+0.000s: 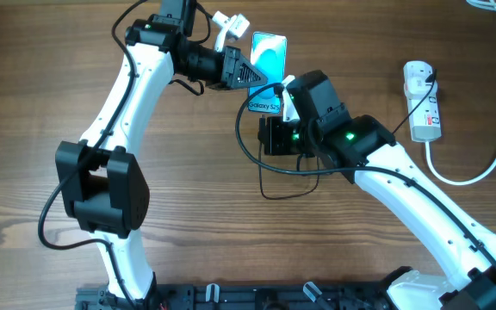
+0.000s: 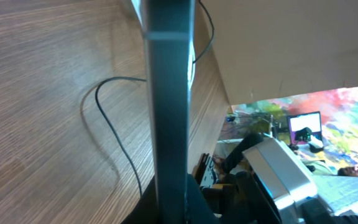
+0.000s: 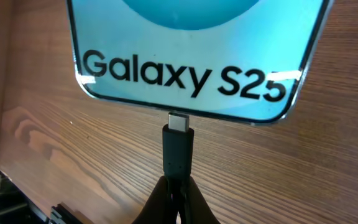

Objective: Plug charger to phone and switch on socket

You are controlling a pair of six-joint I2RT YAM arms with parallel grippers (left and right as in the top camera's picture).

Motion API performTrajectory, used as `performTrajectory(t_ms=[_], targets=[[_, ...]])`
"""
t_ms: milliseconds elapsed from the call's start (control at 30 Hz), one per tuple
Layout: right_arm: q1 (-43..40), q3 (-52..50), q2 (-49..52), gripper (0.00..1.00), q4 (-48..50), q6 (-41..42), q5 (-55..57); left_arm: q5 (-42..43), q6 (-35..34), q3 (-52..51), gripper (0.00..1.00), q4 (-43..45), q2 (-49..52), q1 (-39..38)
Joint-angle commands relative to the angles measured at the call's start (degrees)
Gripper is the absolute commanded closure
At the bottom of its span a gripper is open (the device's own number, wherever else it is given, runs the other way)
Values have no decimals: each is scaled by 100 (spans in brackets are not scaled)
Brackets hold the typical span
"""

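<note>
The phone (image 1: pixel 268 53), cyan-screened with a white "Galaxy S25" strip, is held tilted above the table, my left gripper (image 1: pixel 250 74) shut on its side. In the left wrist view the phone (image 2: pixel 169 106) shows edge-on as a grey bar rising from the left gripper (image 2: pixel 178 202). The right gripper (image 3: pixel 178 186) is shut on the charger (image 3: pixel 178 148), a black connector whose metal tip touches the port in the bottom edge of the phone (image 3: pixel 191 74). From above, the right gripper (image 1: pixel 284 93) sits just below the phone, and the charger (image 1: pixel 246 155) trails as a thin cable. The white socket (image 1: pixel 423 102) lies at the far right.
The socket's white cord (image 1: pixel 489 164) loops along the right edge of the table. The thin black cable (image 2: pixel 114 134) curls over the wood between the two arms. Both arms crowd the upper middle of the table (image 1: pixel 50 69).
</note>
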Motion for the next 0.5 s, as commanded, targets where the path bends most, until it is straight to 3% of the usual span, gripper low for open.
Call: performTrajectory(t_ms=[0, 133, 467], targets=[[-4, 138, 70, 95, 0, 7, -111, 354, 142, 17, 96, 37, -90, -20], [-4, 138, 70, 96, -7, 4, -111, -39, 155, 17, 96, 61, -87, -20], [-4, 138, 70, 95, 46, 7, -111, 66, 155, 17, 96, 37, -87, -22]])
